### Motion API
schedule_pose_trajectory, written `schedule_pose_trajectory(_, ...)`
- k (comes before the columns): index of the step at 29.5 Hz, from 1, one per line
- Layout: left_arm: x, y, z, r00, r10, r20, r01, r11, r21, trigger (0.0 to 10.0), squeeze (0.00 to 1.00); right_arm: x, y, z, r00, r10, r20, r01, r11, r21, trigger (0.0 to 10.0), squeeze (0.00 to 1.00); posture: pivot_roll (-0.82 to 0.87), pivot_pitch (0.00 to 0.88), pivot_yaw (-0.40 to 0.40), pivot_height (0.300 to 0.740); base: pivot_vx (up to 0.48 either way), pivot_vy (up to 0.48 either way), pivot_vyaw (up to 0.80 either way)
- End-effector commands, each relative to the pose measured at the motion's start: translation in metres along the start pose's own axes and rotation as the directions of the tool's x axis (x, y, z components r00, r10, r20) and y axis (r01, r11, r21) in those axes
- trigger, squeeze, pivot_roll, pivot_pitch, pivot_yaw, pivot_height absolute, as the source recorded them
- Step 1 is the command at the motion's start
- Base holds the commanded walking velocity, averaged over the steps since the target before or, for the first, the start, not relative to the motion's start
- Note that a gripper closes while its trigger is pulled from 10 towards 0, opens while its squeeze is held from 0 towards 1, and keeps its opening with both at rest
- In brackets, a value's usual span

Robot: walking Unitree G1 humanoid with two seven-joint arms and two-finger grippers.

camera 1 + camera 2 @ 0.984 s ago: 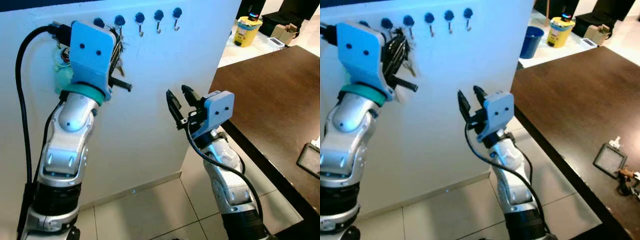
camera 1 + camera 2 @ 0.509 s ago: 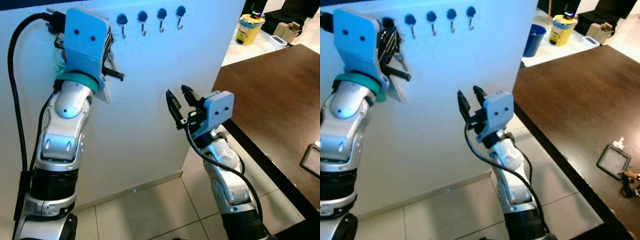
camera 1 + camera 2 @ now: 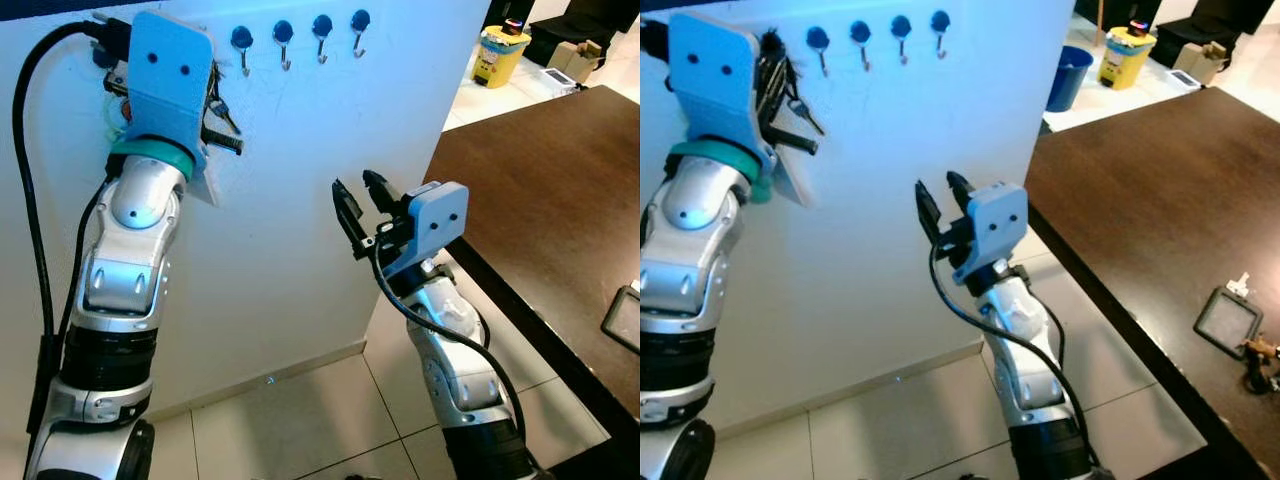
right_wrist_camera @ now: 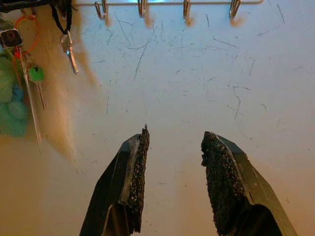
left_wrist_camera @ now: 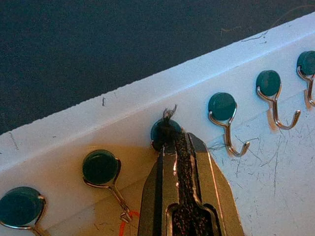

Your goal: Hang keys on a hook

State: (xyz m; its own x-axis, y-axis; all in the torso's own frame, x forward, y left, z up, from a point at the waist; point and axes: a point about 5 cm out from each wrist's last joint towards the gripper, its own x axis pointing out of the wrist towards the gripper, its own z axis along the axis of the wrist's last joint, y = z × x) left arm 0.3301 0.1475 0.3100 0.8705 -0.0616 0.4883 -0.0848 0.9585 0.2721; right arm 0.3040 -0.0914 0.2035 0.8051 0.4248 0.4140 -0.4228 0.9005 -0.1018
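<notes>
In the left eye view the left gripper (image 3: pixel 222 112), on its silver arm with a pale blue wrist block and a green collar, is raised against the white scratched wall panel (image 3: pixel 300 220) near the panel's top edge. Below that edge runs a row of round dark blue-capped metal hooks (image 3: pixel 283 38). The gripper sits at the left part of the row, with a bunch of metal keys on a dark cord (image 3: pixel 218 98) hanging just beside its fingers against the panel. The right gripper (image 3: pixel 358 205) is held lower, near the middle of the panel and apart from it, its two long black fingers spread with nothing between them. To the right lies a dark brown wooden table (image 3: pixel 560 200), its near edge running diagonally; beyond it stands a yellow bin (image 3: pixel 497 58) on the pale tiled floor (image 3: pixel 300 420)

The right eye view adds a blue bin (image 3: pixel 1068 78) past the panel's right edge, and a small dark-framed square object (image 3: pixel 1225 318) lying by the table's near edge

In the left wrist view the left fingers are clenched on the dark woven cord (image 5: pixel 181 157), whose frayed loop reaches up to one teal-capped hook (image 5: pixel 165 132) just under the panel's top edge. Whether the loop is over the hook's wire I cannot tell. The neighbouring hook on the left holds an orange-red loop; those on the right hang bare

In the right wrist view the right fingers (image 4: pixel 135 172) are released, facing the panel. At the far corner hang a silver key (image 4: pixel 69 51) on a black cord, beside a green fluffy key fob (image 4: pixel 12 105) with an orange ring
</notes>
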Motion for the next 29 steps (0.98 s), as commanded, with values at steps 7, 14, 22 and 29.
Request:
schedule_pose_trajectory(7,-0.003,0.012,-0.015,0.996,0.053,-0.066,-0.053,0.999,0.008,10.0,0.00,0.000,0.003,-0.003,1.000,0.005,-0.009,-0.004,1.000,0.015,10.0,0.00,0.11,0.040,0.120,0.740,0.000,0.000,0.00)
schedule_pose_trajectory(14,-0.006,0.013,-0.024,0.993,0.055,-0.107,-0.048,0.996,0.071,10.0,0.00,0.000,0.002,-0.003,1.000,0.003,-0.009,-0.003,1.000,0.014,10.0,0.00,0.11,0.041,0.119,0.740,0.000,0.000,0.00)
schedule_pose_trajectory(22,-0.012,0.016,-0.032,0.990,0.071,-0.124,-0.050,0.985,0.165,10.0,0.00,0.000,0.002,-0.002,1.000,0.003,-0.009,-0.003,1.000,0.014,10.0,0.00,0.11,0.042,0.120,0.740,0.000,0.000,0.00)
schedule_pose_trajectory(29,-0.017,0.015,-0.036,0.988,0.068,-0.138,-0.043,0.984,0.173,10.0,0.00,0.000,0.003,-0.002,1.000,0.004,-0.008,-0.004,1.000,0.014,10.0,0.00,0.11,0.041,0.120,0.740,0.000,0.000,0.00)
